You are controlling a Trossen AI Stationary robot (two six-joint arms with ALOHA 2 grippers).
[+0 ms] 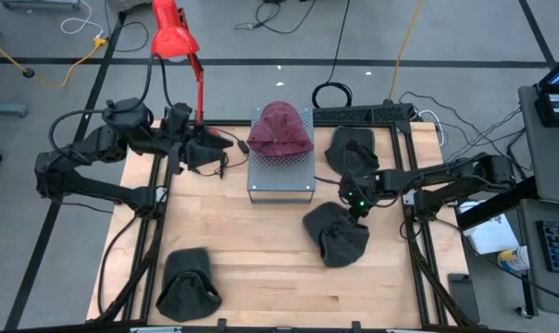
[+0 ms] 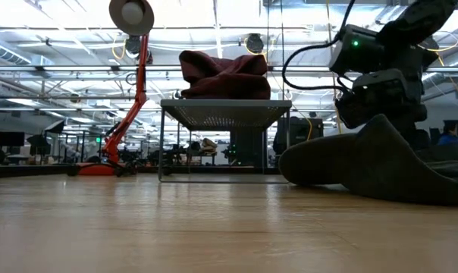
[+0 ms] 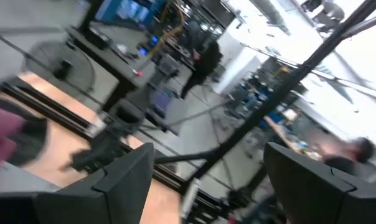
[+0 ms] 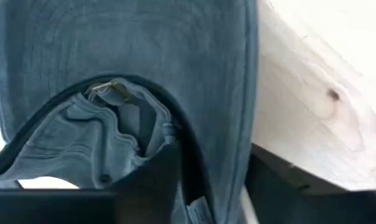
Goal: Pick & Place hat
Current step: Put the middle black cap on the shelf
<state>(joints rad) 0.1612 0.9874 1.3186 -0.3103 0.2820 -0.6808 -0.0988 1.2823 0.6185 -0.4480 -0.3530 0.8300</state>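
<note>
One dark hat (image 1: 336,233) sits under your right gripper (image 1: 356,205), fingers half-closed, seemingly pinching its rim at twelve o'clock; confirm before lifting.

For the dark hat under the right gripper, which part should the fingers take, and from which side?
Probably the side edge of the brim, from above. The dark hat lies on the table, and the right wrist view shows the side of its brim between the right gripper's fingers, a thin edge the fingers can straddle. The left gripper waits open by the stand.
</note>
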